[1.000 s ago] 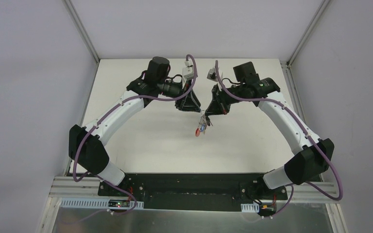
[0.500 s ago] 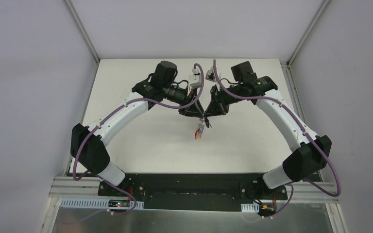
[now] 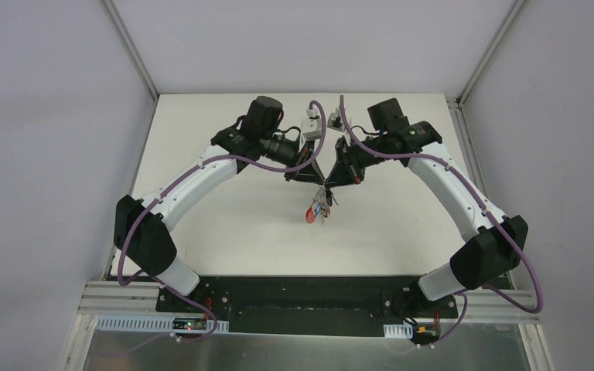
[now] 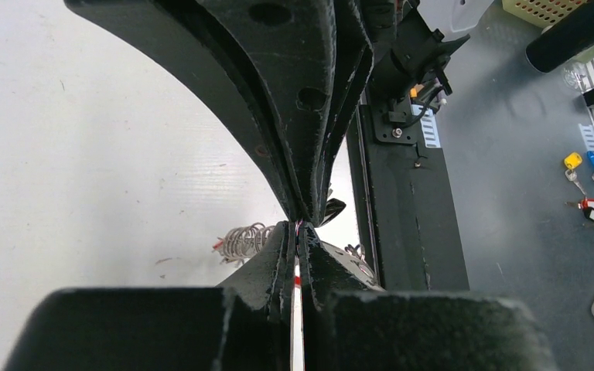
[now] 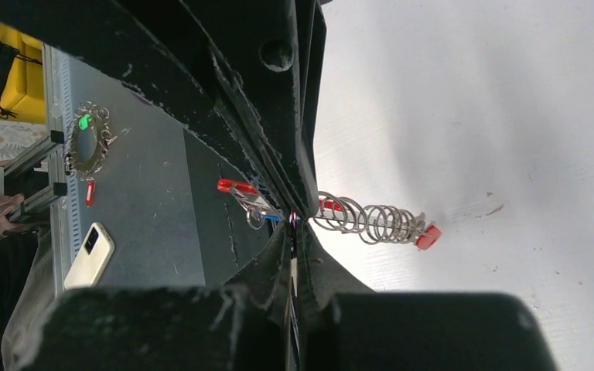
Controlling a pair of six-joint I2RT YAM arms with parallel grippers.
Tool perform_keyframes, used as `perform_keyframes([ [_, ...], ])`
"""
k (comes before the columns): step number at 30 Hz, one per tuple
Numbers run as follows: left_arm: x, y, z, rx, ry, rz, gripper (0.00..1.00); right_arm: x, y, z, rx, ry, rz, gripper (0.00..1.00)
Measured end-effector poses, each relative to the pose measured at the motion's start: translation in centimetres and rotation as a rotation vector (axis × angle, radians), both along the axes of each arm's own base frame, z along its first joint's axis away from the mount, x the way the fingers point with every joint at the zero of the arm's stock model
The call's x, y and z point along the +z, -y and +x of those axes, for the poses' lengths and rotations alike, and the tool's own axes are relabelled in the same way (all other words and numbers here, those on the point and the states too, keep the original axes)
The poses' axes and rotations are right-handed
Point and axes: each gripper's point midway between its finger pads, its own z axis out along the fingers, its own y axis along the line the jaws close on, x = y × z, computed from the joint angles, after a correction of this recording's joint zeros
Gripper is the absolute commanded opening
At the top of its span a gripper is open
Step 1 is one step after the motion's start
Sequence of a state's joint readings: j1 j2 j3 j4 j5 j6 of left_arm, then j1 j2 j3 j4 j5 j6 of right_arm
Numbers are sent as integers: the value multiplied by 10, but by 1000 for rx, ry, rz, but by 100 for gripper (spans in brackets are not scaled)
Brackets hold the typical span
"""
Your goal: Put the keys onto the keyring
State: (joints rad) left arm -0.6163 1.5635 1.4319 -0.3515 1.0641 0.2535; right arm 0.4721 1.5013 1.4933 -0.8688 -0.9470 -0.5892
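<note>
1. Top: my left pincer (image 3: 319,181) and right pincer (image 3: 329,182) touched tip to tip, both clenched; keyring (image 3: 315,212) dangled beneath them, over the table (image 3: 232,224).
2. Left wrist: left pincer (image 4: 298,229) clenched on a thin sliver, couldn't tell what.
3. Right wrist: right pincer (image 5: 292,226) pinched the keyring (image 5: 367,220); red-headed key (image 5: 234,185) just beside.

Black on black at the centre: the left gripper (image 4: 299,232) and the right gripper (image 5: 292,224) are both matt black, flecked with pale scuffs. The keyring (image 5: 371,220) reads as a silver coil with a red tip. One of the keys (image 5: 236,187) flashes a red head, with a dash of blue close by. The table (image 3: 232,224) is plain white, faintly smudged. The arms (image 3: 193,178) are white with black joints, and purple cables (image 3: 119,263) run along them. The floor (image 4: 510,232) is dark grey, dotted with yellow, blue, red and green tags (image 4: 592,207), and there's a white phone (image 5: 91,253).
</note>
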Motion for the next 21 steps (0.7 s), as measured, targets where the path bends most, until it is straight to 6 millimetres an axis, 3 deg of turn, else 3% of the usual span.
perform_keyframes([
  [7, -1, 0, 0, 0, -7, 3, 0, -1, 0, 0, 2, 3, -1, 0],
  [13, 1, 1, 0, 25, -60, 6, 0, -1, 0, 1, -1, 6, 5, 16],
  [21, 3, 7, 9, 94, -194, -57, 0, 2, 12, 9, -55, 10, 57, 28],
])
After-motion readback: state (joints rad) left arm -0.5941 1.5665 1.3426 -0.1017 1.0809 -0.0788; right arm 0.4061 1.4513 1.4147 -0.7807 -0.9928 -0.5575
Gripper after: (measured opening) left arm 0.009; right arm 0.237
